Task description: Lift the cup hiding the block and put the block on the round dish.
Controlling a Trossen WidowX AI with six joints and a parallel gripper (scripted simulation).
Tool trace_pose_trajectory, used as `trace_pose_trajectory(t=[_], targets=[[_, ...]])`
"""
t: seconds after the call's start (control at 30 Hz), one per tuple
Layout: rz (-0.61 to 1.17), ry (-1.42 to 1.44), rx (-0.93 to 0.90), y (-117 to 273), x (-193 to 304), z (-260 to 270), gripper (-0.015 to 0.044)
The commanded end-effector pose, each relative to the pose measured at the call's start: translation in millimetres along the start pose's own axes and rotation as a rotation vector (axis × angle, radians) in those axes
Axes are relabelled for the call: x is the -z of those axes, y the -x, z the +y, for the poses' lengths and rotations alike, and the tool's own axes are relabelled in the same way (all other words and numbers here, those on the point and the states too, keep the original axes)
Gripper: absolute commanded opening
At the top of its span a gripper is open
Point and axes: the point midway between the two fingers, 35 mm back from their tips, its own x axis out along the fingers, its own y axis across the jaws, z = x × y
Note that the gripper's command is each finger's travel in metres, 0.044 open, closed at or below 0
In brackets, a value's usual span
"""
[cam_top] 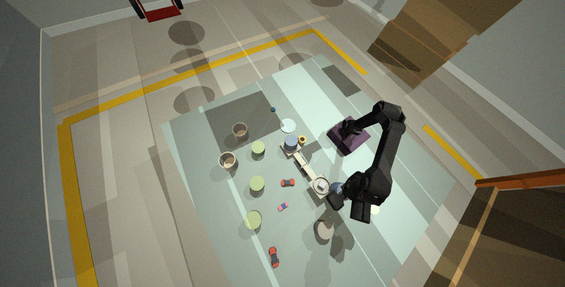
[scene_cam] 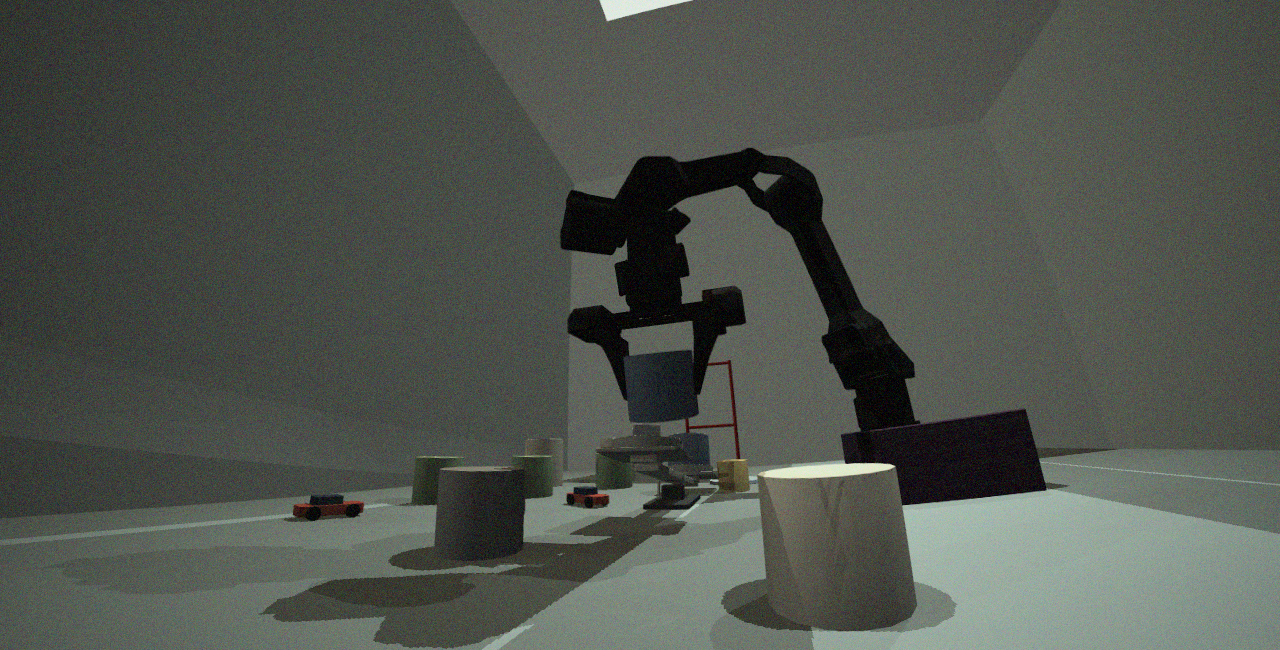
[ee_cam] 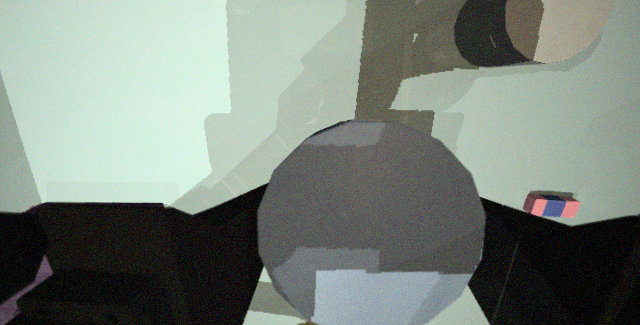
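My gripper (scene_cam: 660,393) (ee_cam: 353,189) is shut on a blue-grey cup (cam_top: 335,188) (scene_cam: 660,368) (ee_cam: 372,195), held in the air with its closed end up. In the top view it shows just right of the balance's near end; in the exterior view it shows above that end. The small grey-white block (cam_top: 322,184) (scene_cam: 644,429) sits uncovered on that end of the balance (cam_top: 303,164). The other blue-grey cup (cam_top: 291,143) (scene_cam: 692,449) stands on the far end. The pale round dish (cam_top: 287,126) lies beyond that cup, with nothing on it.
A yellow ring-like piece (cam_top: 302,139) (scene_cam: 733,475) stands beside the far cup. A pale-topped cylinder (cam_top: 325,230) (ee_cam: 560,20) and a cream cylinder (cam_top: 374,209) (scene_cam: 836,547) stand on the near side. Green cylinders, open beige cups and toy cars are left of the balance. The arm stands on a purple box (scene_cam: 948,458).
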Motion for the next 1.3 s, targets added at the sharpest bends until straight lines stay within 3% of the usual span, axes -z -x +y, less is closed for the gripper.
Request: trace_pose_trajectory(t=[0.0,0.33,0.67,1.23,1.27], targets=[[-0.005,-0.005,0.006,-13,-15,14,0.0000],[-0.011,-0.006,0.006,-49,-45,58,0.0000],[-0.011,-0.007,0.006,-88,-45,58,0.0000],[-0.011,-0.006,0.006,-108,-46,58,0.0000],[-0.006,-0.004,0.001,-104,-45,59,0.0026]])
